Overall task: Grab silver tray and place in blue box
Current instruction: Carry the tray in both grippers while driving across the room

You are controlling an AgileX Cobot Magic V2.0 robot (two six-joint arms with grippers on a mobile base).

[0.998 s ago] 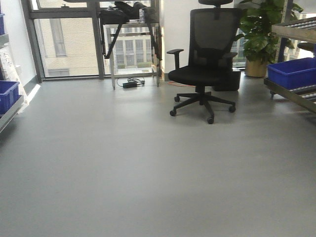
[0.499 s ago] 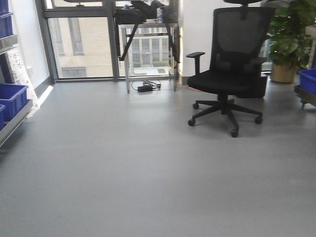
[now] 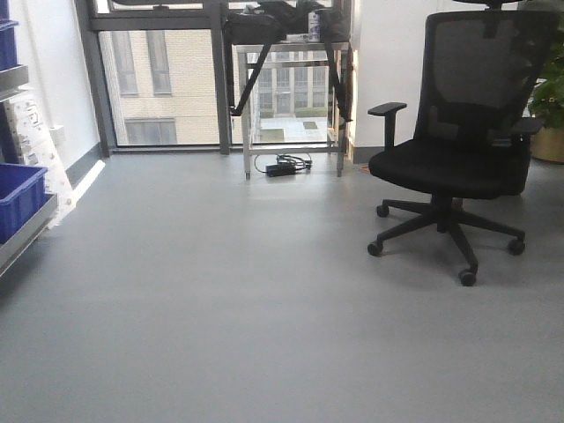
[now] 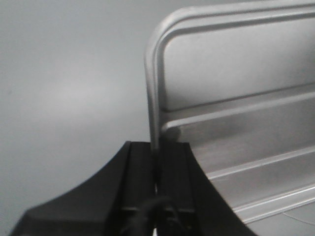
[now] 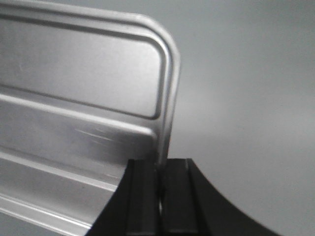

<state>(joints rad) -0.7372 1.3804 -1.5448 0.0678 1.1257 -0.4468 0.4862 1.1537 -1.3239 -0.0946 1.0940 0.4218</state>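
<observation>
Firmly pinched at both ends, the silver tray (image 4: 236,98) is held between the two claws. The left gripper (image 4: 157,153) has its two black fingers drawn almost together, with only the tray's thin raised rim between them, just below a rounded corner. From that claw the tray spreads away to the right and forward. The right gripper (image 5: 158,172) is closed the same way on the opposite rim, again just under a rounded corner, and from it the tray runs off to the left.

The tray is smooth, shiny metal with a soft brushed sheen. Long straight ridges cross its floor, and a narrow lip follows its edge. Beyond the tray and both claws, the wrist views show only a plain, blurred grey surface.

The front view shows a smooth grey floor (image 3: 220,308). A black mesh-backed office chair (image 3: 449,150) on a five-spoke wheeled base stands ahead to the right. Further ahead, a metal-framed table (image 3: 291,53) stands against a large window (image 3: 167,88), with a black cable bundle (image 3: 282,166) on the floor beneath it. At the far left, a blue plastic bin (image 3: 18,198) sits on a rack shelf, well apart from the chair. A leafy potted plant (image 3: 551,97) shows at the far right edge.
</observation>
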